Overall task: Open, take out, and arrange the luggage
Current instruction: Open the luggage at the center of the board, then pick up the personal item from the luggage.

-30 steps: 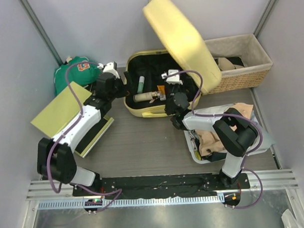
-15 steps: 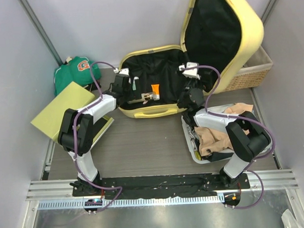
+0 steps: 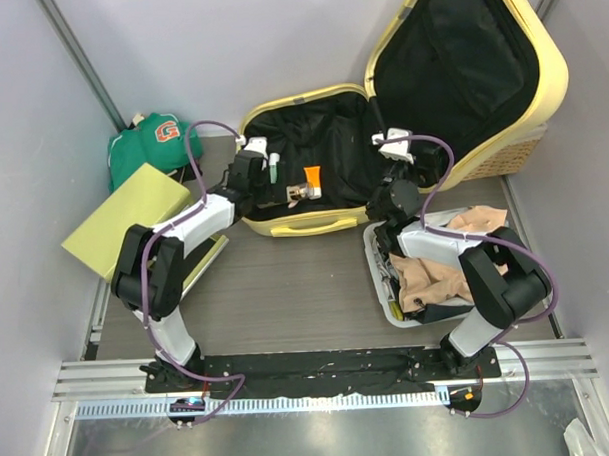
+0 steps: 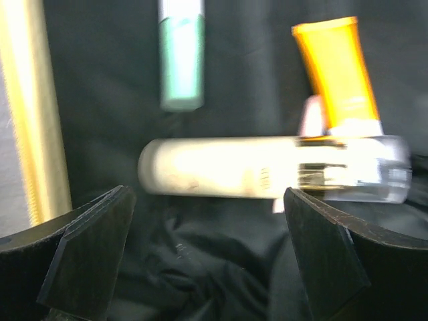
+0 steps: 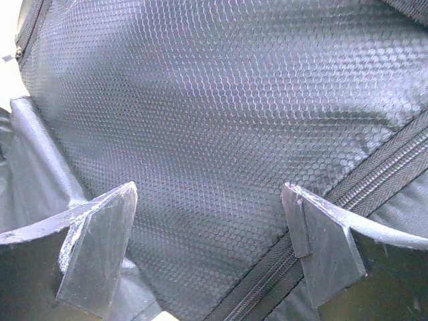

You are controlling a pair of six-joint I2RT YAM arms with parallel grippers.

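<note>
Two grippers stand with their jaws spread wide, and neither has hold of anything. In the left wrist view the left gripper (image 4: 206, 200) hangs above crumpled black lining. Just past its fingertips a cream bottle (image 4: 227, 175) lies crosswise. A green tube (image 4: 182, 60) sits at the upper middle of that frame, and an orange tube (image 4: 338, 70) at the upper right touches the bottle's clear end. In the right wrist view the right gripper (image 5: 208, 190) faces a black honeycomb mesh panel (image 5: 214, 100). A zipper (image 5: 348, 200) runs across the lower right of that frame.

In the top view the luggage (image 3: 294, 223) lies open at the upper middle. Its lid is raised toward the upper right corner, in front of a wicker basket (image 3: 512, 153). A green garment (image 3: 146, 143) and a yellow-green box (image 3: 124, 219) lie at the left. A grey tray (image 3: 380, 285) of beige clothes sits at the lower right, just beside the luggage.
</note>
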